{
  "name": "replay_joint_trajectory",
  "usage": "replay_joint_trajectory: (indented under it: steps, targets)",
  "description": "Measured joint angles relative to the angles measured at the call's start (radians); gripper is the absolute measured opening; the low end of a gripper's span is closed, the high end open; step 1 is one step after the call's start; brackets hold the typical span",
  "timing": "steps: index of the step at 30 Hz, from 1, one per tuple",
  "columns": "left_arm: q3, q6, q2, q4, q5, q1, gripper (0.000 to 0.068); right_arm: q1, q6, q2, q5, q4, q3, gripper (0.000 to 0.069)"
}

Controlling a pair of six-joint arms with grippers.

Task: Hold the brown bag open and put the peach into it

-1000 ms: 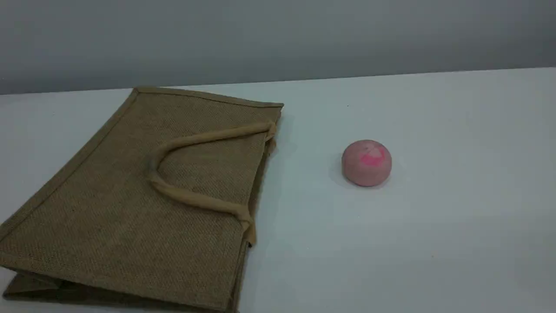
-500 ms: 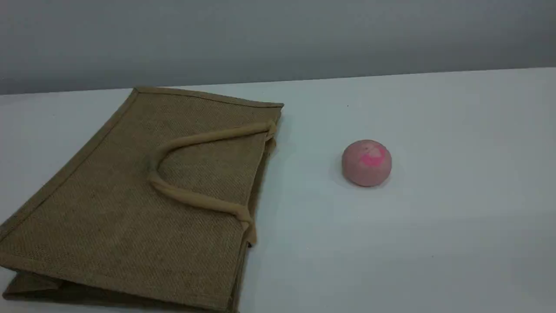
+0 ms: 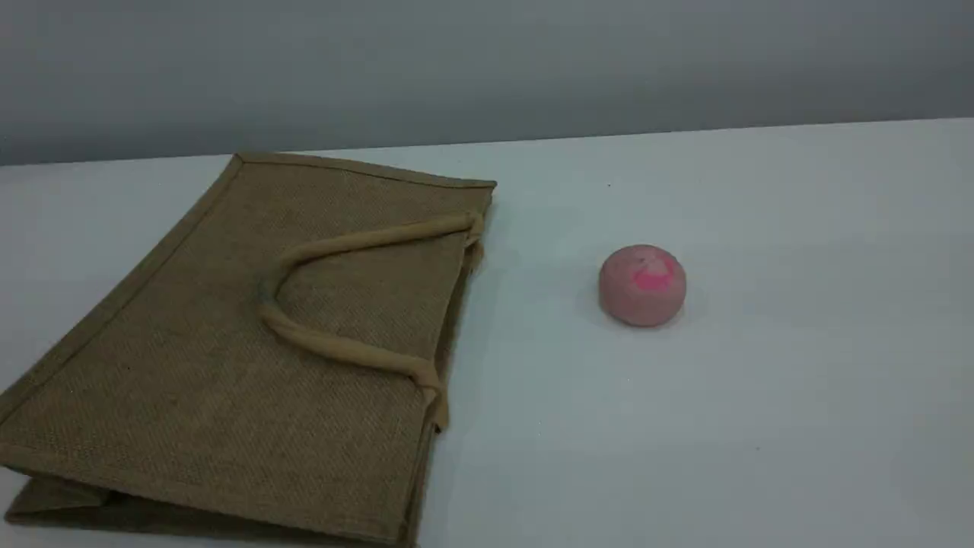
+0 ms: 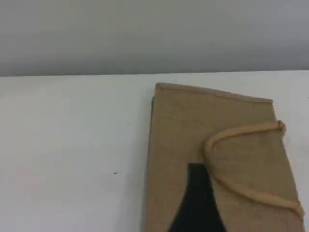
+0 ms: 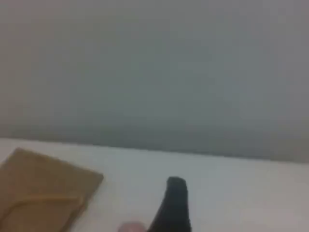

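Observation:
The brown bag (image 3: 228, 358) lies flat on the left of the white table, its mouth edge facing right toward the peach. One beige handle (image 3: 346, 243) is folded back over its top face. The peach (image 3: 643, 285) rests alone on the table, well to the right of the bag. Neither gripper appears in the scene view. In the left wrist view one dark fingertip (image 4: 197, 203) hangs above the bag (image 4: 178, 125), holding nothing. The right wrist view shows one dark fingertip (image 5: 174, 205) high over the table, with a sliver of the peach (image 5: 131, 227) at the bottom edge and the bag (image 5: 38, 188) at lower left.
The white table (image 3: 799, 418) runs back to a far edge against a plain grey wall (image 3: 487, 68). The bag's near left corner reaches the scene view's lower left edge.

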Motion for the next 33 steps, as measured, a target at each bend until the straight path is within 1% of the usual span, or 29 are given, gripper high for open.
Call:
replay_joint_trajectory:
  steps: [2, 5, 7, 11, 15, 18, 23, 26, 31, 33]
  targets:
    - [-0.022, 0.001, 0.092, -0.011, -0.046, 0.0, 0.0493, 0.0, 0.0, 0.076, -0.036, 0.004, -0.035, 0.0589]
    - [-0.063, 0.003, 0.248, -0.014, -0.098, 0.0, 0.0493, 0.0, 0.0, 0.181, -0.057, 0.001, -0.07, 0.0589]
    - [-0.096, 0.009, 0.344, -0.014, -0.118, 0.0, 0.0493, 0.0, -0.002, 0.244, -0.08, -0.003, -0.071, 0.0589]
    - [-0.151, 0.01, 0.539, -0.014, -0.124, 0.0, 0.0493, 0.0, -0.002, 0.339, -0.13, -0.004, -0.071, 0.0589]
    - [-0.202, 0.01, 0.712, -0.014, -0.129, 0.0, 0.0493, 0.0, -0.002, 0.403, -0.148, -0.002, -0.071, 0.0589]
    - [-0.221, 0.01, 0.815, -0.014, -0.172, 0.0, 0.0493, 0.0, -0.002, 0.437, -0.149, -0.002, -0.071, 0.0589]
    - [-0.221, 0.01, 0.949, -0.017, -0.243, -0.004, 0.0493, 0.0, -0.002, 0.511, -0.184, 0.018, -0.071, 0.0589]
    - [-0.228, 0.01, 1.018, -0.019, -0.277, -0.029, 0.0493, 0.0, -0.002, 0.554, -0.183, 0.017, -0.071, 0.0589]
    - [-0.286, 0.01, 1.136, -0.019, -0.29, -0.082, 0.0493, 0.0, -0.002, 0.598, -0.184, 0.014, -0.071, 0.0589]
    - [-0.309, 0.01, 1.191, -0.019, -0.306, -0.095, 0.0493, 0.0, -0.002, 0.598, -0.183, 0.003, -0.071, 0.0589]
